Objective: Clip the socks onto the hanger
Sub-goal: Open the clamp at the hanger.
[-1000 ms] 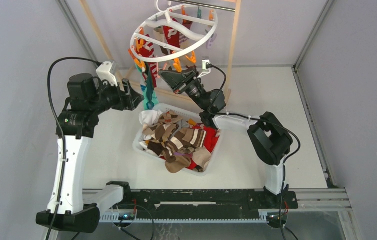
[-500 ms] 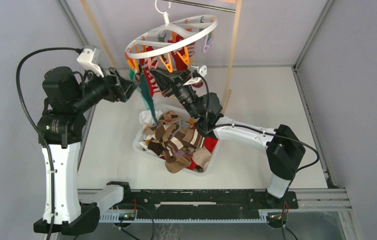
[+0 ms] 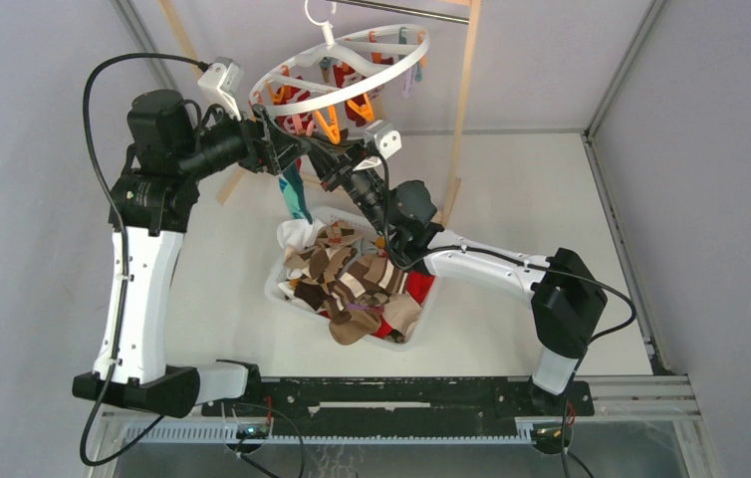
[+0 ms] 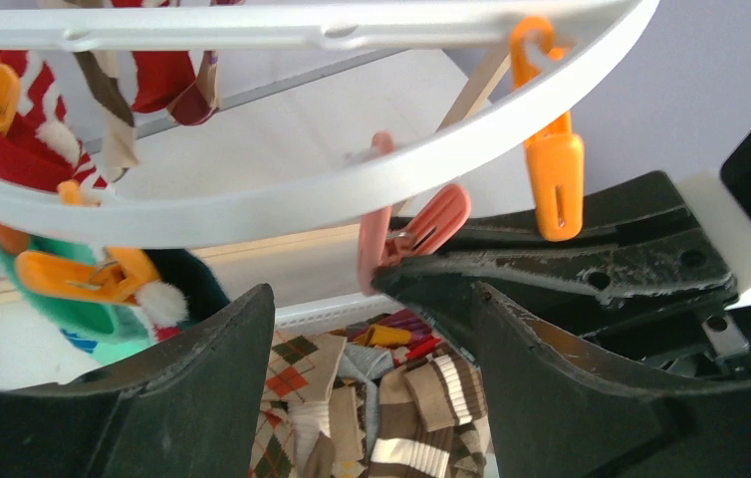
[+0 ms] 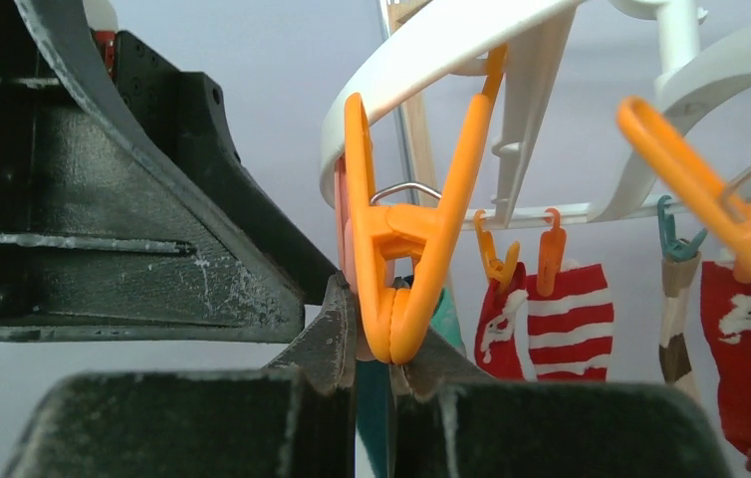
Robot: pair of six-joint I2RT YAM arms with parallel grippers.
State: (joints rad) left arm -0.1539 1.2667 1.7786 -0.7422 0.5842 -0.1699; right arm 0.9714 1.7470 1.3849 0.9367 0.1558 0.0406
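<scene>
The white ring hanger hangs at the top centre with orange, pink and teal pegs and several red and white socks clipped on. My right gripper is just under its near rim, shut on a pink peg. In the right wrist view the pink peg sits between the right gripper's fingers, right behind an orange peg. My left gripper is open beside it; in the left wrist view the left gripper has a pink peg just above it.
A translucent white tub below the grippers holds a heap of brown, tan, red and white socks. The pale wooden pole frame stands behind the hanger. Grey walls close in the left and right sides.
My left arm has swung right and closer to the hanger rim, next to the right gripper. The hanger has swayed and tilted. The teal sock hangs in about the same place.
</scene>
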